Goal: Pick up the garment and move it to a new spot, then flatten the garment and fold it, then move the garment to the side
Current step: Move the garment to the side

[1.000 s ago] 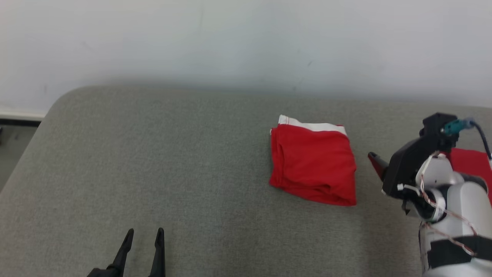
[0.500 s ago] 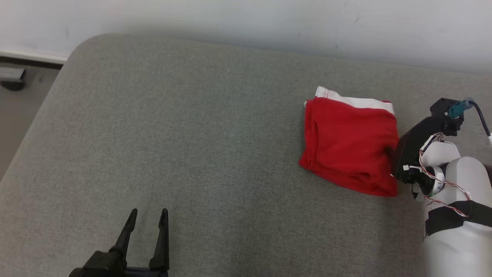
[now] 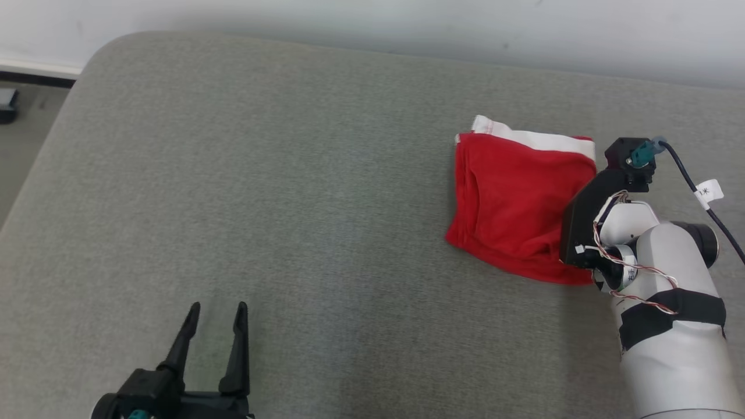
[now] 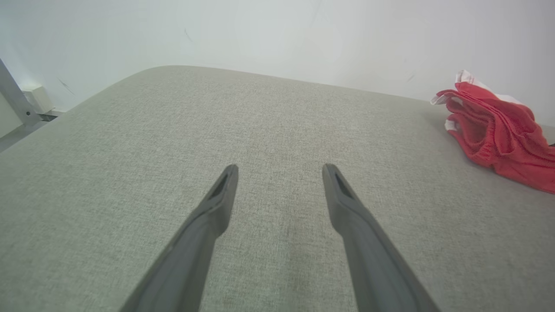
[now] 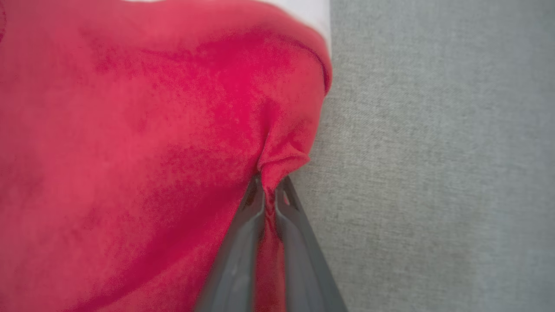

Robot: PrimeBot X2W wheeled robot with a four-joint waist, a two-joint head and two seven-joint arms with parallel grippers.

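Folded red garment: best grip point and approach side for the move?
Take the red garment by its right edge, coming in low from the right over the grey cushion. It lies flat and folded, so only an edge offers a pinchable bunch. The right gripper has its jaws shut on a pucker there.

You have a wide bare stretch of grey cushion [image 3: 262, 174] to the left of the red garment [image 3: 512, 209], all the way to the rounded corner. The white wall [image 3: 407, 20] runs close behind the far edge. On the garment's right side the right arm [image 3: 675, 256] is in the way, close up against it
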